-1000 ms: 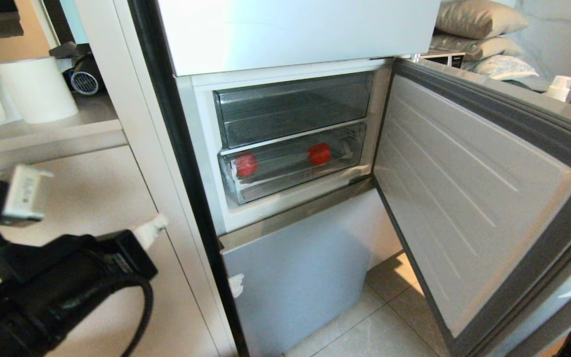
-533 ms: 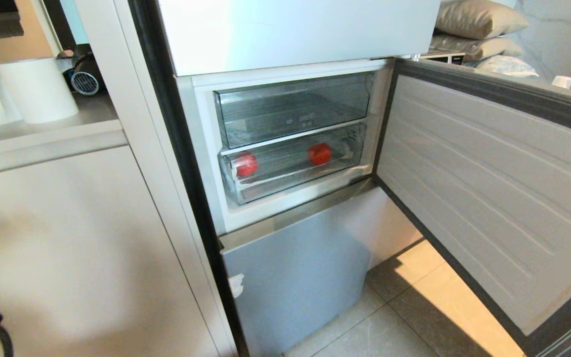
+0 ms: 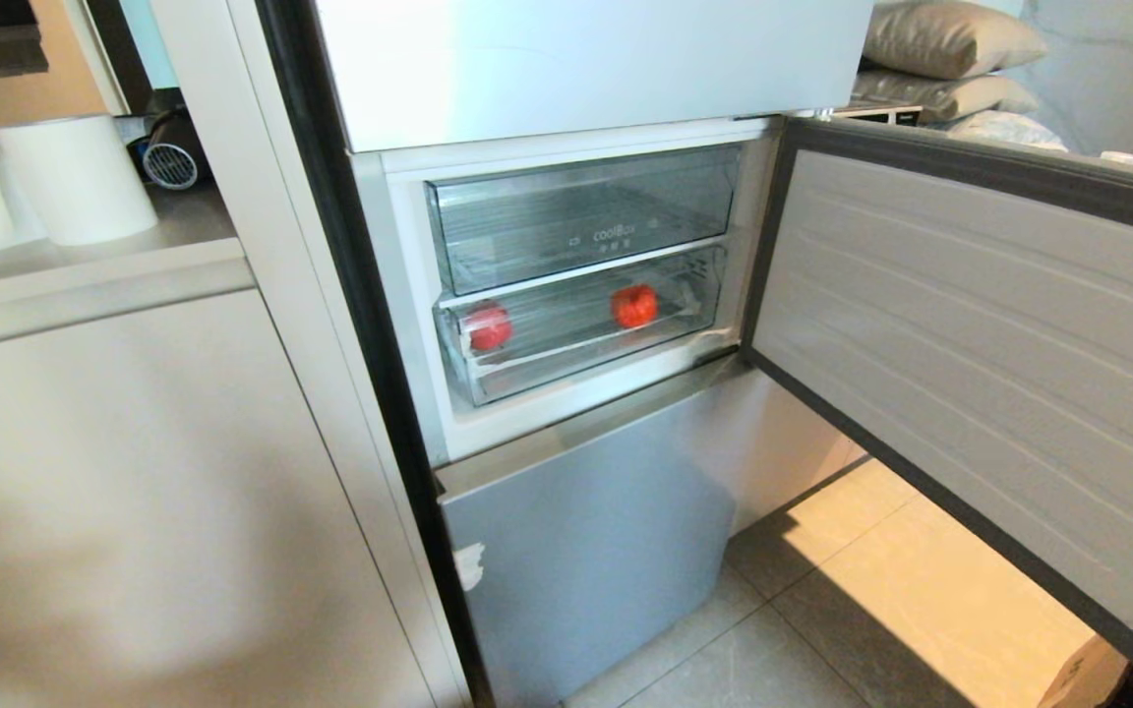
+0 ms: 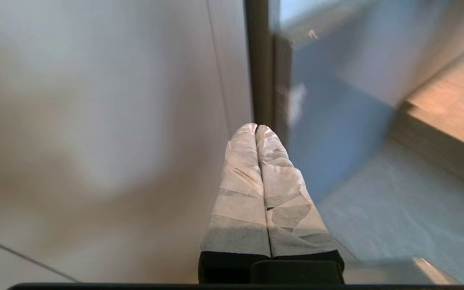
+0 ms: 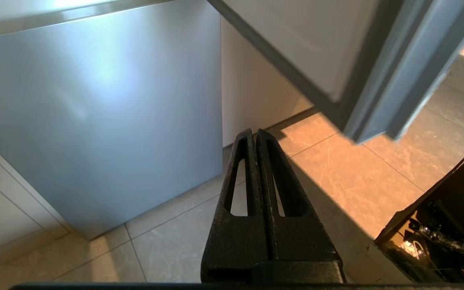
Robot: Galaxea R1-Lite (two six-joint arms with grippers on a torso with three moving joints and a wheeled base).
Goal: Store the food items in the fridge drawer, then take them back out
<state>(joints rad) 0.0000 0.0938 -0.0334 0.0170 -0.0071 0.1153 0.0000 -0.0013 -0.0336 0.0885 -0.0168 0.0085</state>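
Note:
In the head view two red-orange food items, one on the left (image 3: 489, 326) and one on the right (image 3: 634, 306), lie inside the clear fridge drawer (image 3: 576, 366). It is the lower of two drawers in the open fridge compartment, under the one lettered "cool" (image 3: 581, 216). Neither arm shows in the head view. My left gripper (image 4: 256, 127), its fingers wrapped in white tape, is shut and empty, low beside the white cabinet and the fridge's dark edge. Over the floor tiles before the fridge's lower steel door hangs my right gripper (image 5: 255, 131), shut and empty.
The open fridge door (image 3: 970, 344) reaches out on the right. Below the compartment is a steel lower door (image 3: 586, 551). A white cabinet (image 3: 134, 492) with a white roll (image 3: 75, 177) on its counter stands left. An open cardboard box (image 5: 437, 233) sits on the floor at right.
My left arm has dropped out of the head view at the lower left. The fridge door has swung further out to the right. The food items and drawers have not moved.

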